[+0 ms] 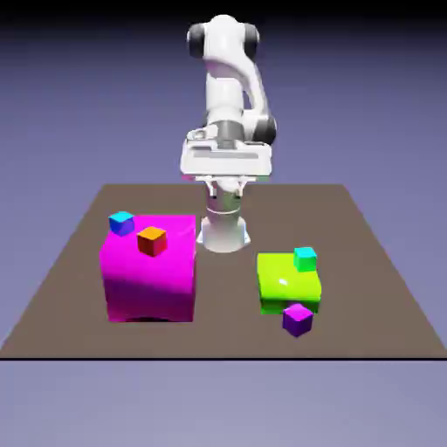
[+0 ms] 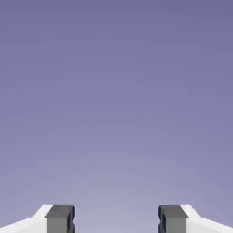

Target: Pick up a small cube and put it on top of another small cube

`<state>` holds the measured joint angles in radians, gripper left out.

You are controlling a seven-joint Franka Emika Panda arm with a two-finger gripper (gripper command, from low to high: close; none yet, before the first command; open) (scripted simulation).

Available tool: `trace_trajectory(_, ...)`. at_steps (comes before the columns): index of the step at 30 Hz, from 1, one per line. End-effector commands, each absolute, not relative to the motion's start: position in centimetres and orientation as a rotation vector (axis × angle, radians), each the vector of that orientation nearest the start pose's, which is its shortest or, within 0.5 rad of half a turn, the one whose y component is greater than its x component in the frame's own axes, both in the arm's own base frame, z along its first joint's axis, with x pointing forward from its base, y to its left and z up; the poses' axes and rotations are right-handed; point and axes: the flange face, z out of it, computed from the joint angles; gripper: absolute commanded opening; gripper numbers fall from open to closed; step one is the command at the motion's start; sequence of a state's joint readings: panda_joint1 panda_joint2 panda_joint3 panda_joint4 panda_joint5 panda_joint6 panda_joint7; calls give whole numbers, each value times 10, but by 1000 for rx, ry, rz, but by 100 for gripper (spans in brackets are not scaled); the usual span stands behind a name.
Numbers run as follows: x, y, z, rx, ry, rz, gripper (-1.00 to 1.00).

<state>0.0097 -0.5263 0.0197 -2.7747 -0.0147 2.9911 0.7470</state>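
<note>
Purple small cube (image 1: 298, 319) sits on table (image 1: 375, 262) just in front of green block (image 1: 286, 281), teal cube (image 1: 305, 258) on that. Orange cube (image 1: 152, 241), blue cube (image 1: 121, 223) top magenta block (image 1: 148, 271). My gripper (image 2: 116, 219) is spread apart, empty, facing backdrop only.

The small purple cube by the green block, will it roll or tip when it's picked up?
The small purple cube has flat faces and sits flat on the table, so rolling seems unlikely. It looks rigid and probably light. The hand is open, wide enough, I'd guess.
</note>
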Motion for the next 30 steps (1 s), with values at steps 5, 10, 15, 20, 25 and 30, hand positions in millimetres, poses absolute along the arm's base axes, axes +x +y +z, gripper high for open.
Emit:
trace_trajectory(5,442,49,419,-2772,862,-741,0)
trace_trajectory(10,475,86,379,-2972,781,-478,0)
trace_trajectory(15,499,124,335,-3138,690,-202,0)
trace_trajectory(20,514,160,290,-3269,591,79,0)
trace_trajectory(25,521,192,247,-3363,490,359,0)
trace_trajectory(30,524,221,207,-3422,390,635,0)
